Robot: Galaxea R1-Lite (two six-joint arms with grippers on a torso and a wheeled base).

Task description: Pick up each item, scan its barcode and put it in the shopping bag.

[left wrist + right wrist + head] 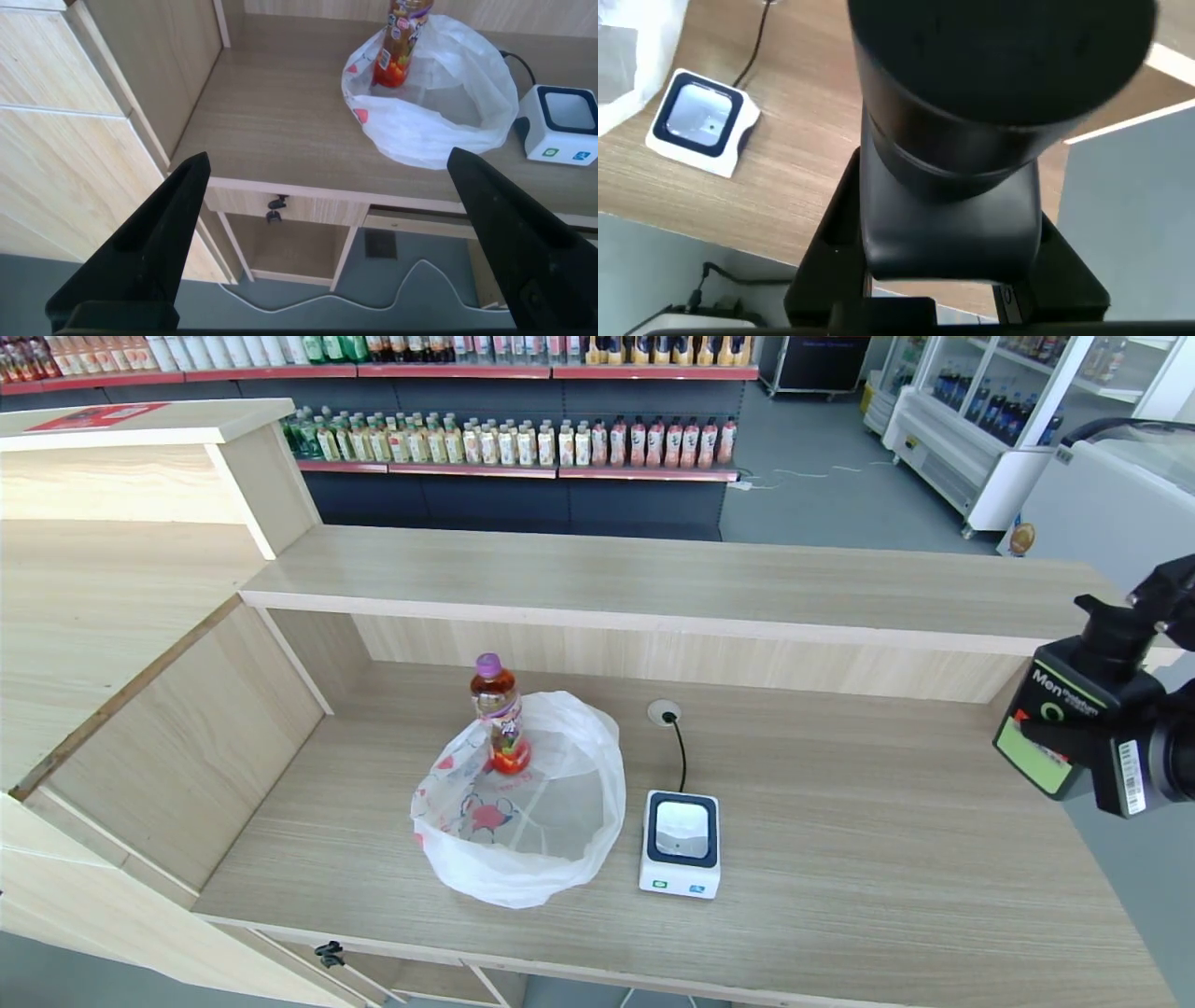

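Fingers of the right gripper [1092,700] clamp a black, green-labelled plastic bottle [1046,751], aloft near the right end of the wooden counter [840,905]. Left gripper [329,161] gapes wide at its front. Right wrist: white square scanner [696,121] nearby; face the barcode [1129,777] squarely to it.

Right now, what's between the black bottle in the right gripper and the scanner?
Nothing. The head view shows bare counter between the black bottle and the scanner; its cable runs toward the back, off that stretch.

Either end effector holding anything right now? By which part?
Right end effector grips the black plastic bottle with a green label around its body. Left end effector is open, holding nothing.
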